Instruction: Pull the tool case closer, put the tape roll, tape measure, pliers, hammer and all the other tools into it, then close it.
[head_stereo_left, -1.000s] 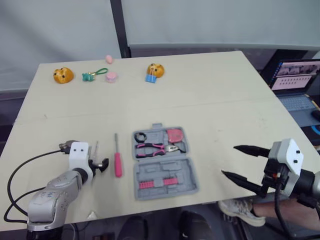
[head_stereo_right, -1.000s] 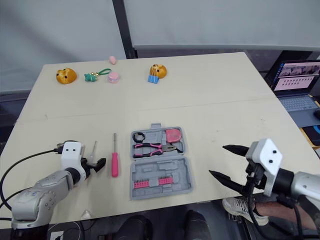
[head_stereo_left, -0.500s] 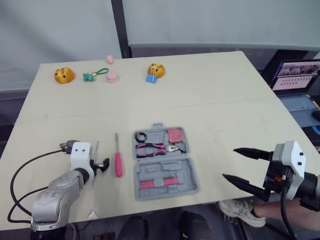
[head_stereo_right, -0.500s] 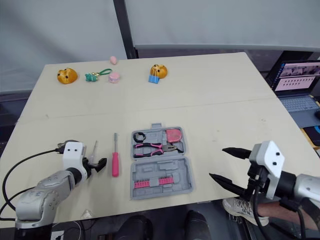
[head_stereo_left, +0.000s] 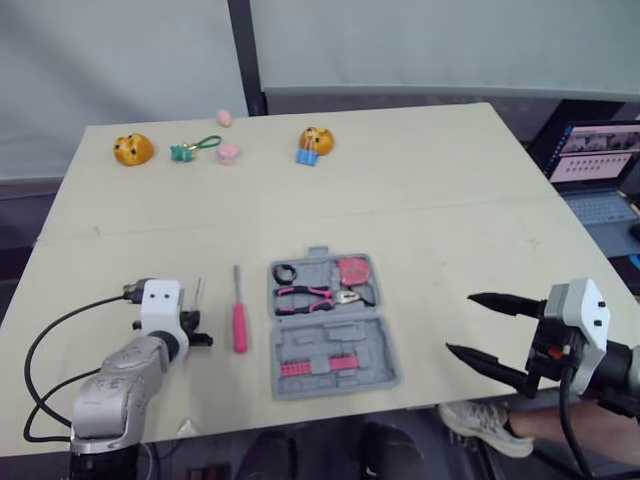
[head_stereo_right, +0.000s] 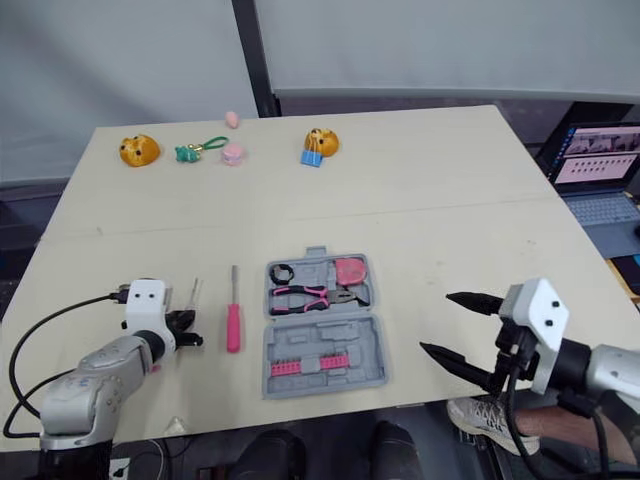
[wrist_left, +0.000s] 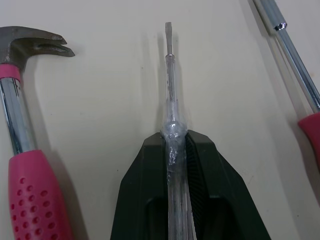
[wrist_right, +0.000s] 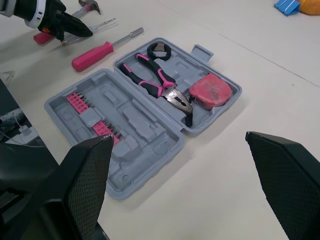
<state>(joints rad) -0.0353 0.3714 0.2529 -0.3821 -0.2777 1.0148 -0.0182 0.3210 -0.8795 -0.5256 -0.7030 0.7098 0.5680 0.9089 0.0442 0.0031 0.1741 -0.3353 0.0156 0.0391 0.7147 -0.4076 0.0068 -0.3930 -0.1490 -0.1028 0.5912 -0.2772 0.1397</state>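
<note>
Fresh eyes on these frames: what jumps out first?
The open grey tool case near the table's front edge, with pink pliers and a tape measure seated. Left of it, the left gripper is shut on a clear-handled screwdriver, between the hammer and a pink-handled screwdriver. The right gripper hangs open right of the case.

Tool case (wrist_right: 145, 150): grey, holding pink bits (wrist_right: 77, 99). Pliers (wrist_right: 155, 82): pink and black grips; tape measure (wrist_right: 210, 92): pink-red; hammer (wrist_left: 27, 190): pink dimpled grip, chrome shaft. Slim screwdriver (wrist_left: 171, 125): clear handle; table (head_stereo_left: 400, 200): plain beige.
</note>
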